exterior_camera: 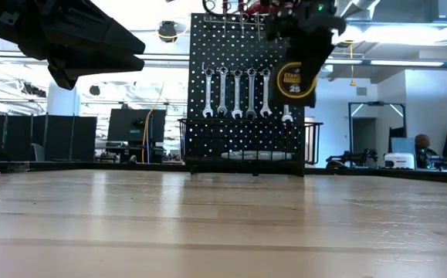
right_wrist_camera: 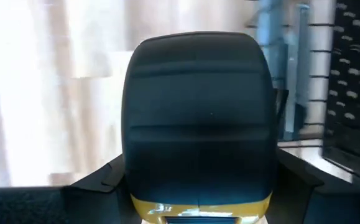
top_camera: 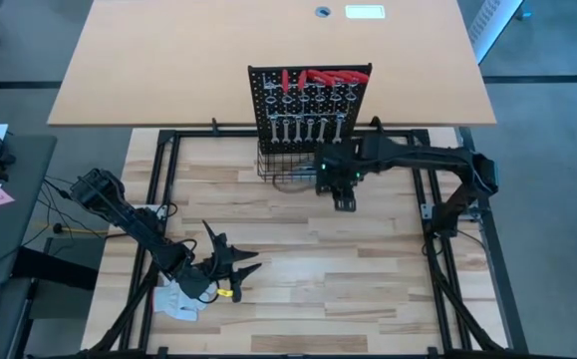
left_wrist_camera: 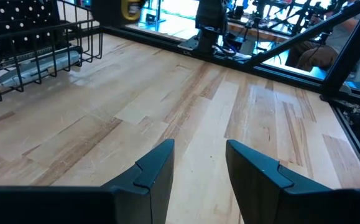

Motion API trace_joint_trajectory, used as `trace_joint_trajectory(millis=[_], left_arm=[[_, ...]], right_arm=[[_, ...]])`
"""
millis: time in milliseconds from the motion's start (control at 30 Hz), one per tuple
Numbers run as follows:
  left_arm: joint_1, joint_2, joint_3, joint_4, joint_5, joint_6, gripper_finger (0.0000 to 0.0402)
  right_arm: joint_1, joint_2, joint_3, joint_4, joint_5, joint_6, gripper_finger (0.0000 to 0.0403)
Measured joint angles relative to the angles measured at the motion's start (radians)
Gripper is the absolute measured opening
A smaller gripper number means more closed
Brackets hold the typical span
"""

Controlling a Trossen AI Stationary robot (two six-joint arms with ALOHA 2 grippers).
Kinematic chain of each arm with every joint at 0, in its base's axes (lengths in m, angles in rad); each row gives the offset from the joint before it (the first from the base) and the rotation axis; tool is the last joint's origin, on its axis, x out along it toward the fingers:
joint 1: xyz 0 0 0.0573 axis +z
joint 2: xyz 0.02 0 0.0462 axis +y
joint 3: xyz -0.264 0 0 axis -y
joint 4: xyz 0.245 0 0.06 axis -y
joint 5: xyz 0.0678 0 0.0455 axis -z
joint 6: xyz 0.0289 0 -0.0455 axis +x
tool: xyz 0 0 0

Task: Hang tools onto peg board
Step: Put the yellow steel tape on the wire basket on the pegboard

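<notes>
The black peg board (top_camera: 308, 105) stands upright at the table's far middle. Red-handled pliers (top_camera: 313, 77) and several silver wrenches (exterior_camera: 236, 93) hang on its hooks, and a wire basket (exterior_camera: 246, 147) runs along its base. My right gripper (exterior_camera: 300, 35) is shut on a yellow-black tape measure (exterior_camera: 294, 81), just in front of the board's right part and above the basket. My left gripper (top_camera: 236, 261) is open and empty over the table's near left. The left wrist view (left_wrist_camera: 198, 171) shows its fingers apart above bare wood. My right gripper pinches the tape measure's upper part (right_wrist_camera: 198, 186) between its two fingers, one finger (right_wrist_camera: 99, 183) on each side of the case. The fingers come from above, pointing down. The tape measure hangs below them, its labelled face (exterior_camera: 292, 83) toward the near edge, lifted clear of table and basket.
A white glove (top_camera: 178, 299) lies at the near left beside my left arm. A grey tool (left_wrist_camera: 40, 65) lies in the basket. A black frame (top_camera: 437, 229) borders the wooden table. Bare wood lies between the two grippers.
</notes>
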State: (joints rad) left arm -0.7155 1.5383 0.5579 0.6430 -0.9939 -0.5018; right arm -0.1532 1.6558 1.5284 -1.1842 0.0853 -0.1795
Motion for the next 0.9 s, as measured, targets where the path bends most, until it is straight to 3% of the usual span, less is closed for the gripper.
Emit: trace_joint_trajectory(millis=[200,467,700,900], left_arm=[[-0.012,0.000,0.000,0.003,0.000,-0.003,0.0141],[-0.038,0.000,0.035,0.000,-0.006,0.047,0.0141],[-0.015,0.075,0.105,-0.001,-0.010,0.122,0.0141],[0.027,0.183,0.193,-0.003,-0.011,0.160,0.0141]], right_arm=[[0.196,-0.002,-0.037,0.087,-0.022,0.077,0.0243],[0.417,-0.001,-0.236,0.358,-0.046,0.214,0.0243],[0.508,0.014,-0.392,0.551,-0.042,0.354,0.0243],[0.516,0.077,-0.460,0.655,-0.063,0.377,0.0243]])
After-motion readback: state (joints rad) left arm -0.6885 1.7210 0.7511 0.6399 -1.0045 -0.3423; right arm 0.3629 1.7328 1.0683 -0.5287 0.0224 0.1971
